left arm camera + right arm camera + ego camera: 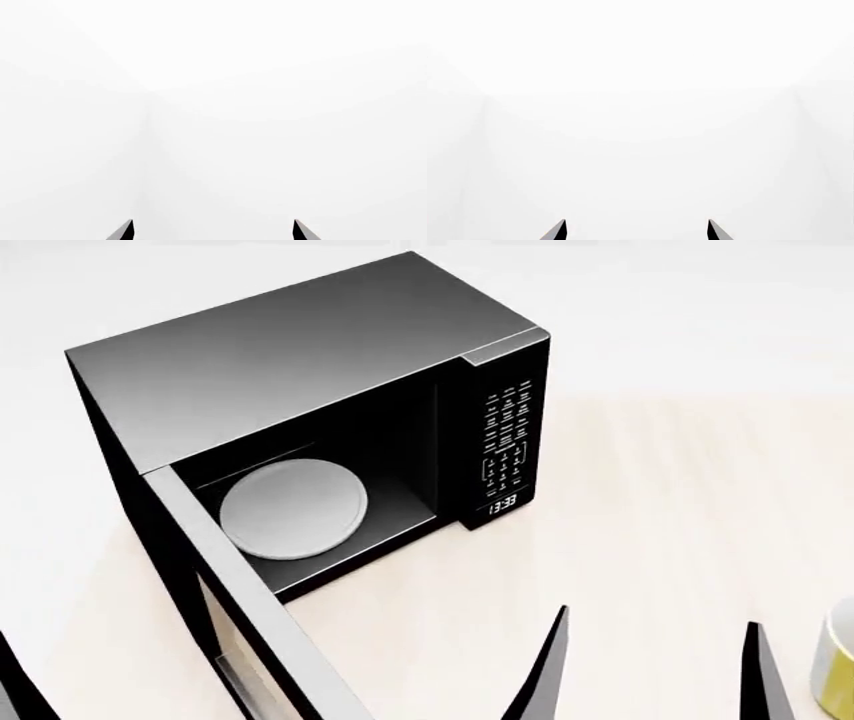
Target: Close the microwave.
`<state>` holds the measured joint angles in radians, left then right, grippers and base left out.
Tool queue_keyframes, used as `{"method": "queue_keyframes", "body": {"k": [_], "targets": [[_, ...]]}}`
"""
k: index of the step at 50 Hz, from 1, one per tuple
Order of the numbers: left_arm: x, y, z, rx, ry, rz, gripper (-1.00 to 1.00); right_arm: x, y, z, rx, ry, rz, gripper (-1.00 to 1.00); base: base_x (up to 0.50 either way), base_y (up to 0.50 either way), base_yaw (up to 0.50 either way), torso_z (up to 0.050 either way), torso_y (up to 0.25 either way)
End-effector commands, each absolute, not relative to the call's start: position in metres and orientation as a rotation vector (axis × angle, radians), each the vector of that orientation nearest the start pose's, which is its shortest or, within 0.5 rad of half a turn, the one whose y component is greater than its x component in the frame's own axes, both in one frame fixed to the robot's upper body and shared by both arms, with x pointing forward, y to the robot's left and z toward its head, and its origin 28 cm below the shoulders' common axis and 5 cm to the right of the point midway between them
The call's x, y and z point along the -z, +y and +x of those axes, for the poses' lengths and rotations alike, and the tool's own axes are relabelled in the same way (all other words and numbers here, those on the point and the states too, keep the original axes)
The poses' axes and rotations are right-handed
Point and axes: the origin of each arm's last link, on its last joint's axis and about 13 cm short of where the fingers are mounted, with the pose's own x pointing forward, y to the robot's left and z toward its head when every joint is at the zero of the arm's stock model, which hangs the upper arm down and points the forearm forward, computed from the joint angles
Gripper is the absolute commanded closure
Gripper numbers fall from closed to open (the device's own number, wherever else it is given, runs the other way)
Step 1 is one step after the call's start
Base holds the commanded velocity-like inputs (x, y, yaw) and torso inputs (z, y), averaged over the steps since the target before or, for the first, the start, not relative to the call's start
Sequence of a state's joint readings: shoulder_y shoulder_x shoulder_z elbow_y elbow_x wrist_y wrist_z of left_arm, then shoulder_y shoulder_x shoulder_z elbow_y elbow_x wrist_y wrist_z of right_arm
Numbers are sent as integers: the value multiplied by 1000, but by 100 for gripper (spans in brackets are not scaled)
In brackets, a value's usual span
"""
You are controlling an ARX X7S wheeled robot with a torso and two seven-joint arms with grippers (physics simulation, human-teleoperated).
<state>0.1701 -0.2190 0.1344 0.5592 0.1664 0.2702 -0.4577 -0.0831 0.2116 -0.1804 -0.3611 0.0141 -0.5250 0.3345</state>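
Note:
The black microwave (pixel 307 360) stands on the light table in the head view. Its door (pixel 220 580) is swung wide open toward me at the left. A white round plate (pixel 292 508) lies inside. The keypad (pixel 507 435) and clock display (pixel 503 505) face right of the opening. My right gripper (pixel 657 640) is open and empty, in front of the microwave and right of the door; it also shows in the right wrist view (pixel 636 224). My left gripper (pixel 213 224) is open and empty, facing blank white. One of its fingers (pixel 16 685) shows left of the door.
A yellowish mug (pixel 838 660) stands at the right edge near my right gripper. The light wooden table (pixel 667 490) stretches to the right of the microwave. Both wrist views show only white surroundings.

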Motion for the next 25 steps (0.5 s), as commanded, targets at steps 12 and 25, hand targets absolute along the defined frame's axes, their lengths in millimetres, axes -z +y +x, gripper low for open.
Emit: {"method": "queue_keyframes", "body": {"k": [12,25], "targets": [[-115,210,164,-216,-704,153,-100,-103,-95,182,52,-794,30,-100,456,0,0,0,0],[-134,243,185,140,-519,138,-100,-101,-95,183,61,-770,26,-100,0,0,0,0,0]]}}
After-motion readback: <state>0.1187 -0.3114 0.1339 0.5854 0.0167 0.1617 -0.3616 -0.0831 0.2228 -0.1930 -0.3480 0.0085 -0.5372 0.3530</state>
